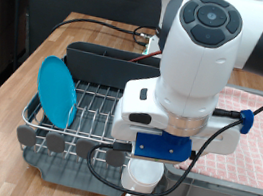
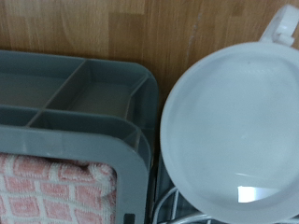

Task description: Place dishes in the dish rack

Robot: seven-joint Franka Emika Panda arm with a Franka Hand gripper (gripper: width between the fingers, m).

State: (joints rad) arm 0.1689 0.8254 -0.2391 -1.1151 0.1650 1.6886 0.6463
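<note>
You had one light-blue plate (image 1: 58, 90) standing on edge in the wire dish rack (image 1: 89, 106), toward the exterior view's left. One white cup (image 1: 141, 175) sat right under the pincer (image 1: 144, 169) at the rack's bottom edge, open mouth filling the wrist view (image 2: 234, 135). Couldn't tell if the pincer was clenched. The dark-grey caddy (image 2: 79, 93) had nothing in its compartments. The crate with pink checked cloth (image 1: 252, 134) sat tight against the rack on the desk (image 1: 38, 52).
</note>
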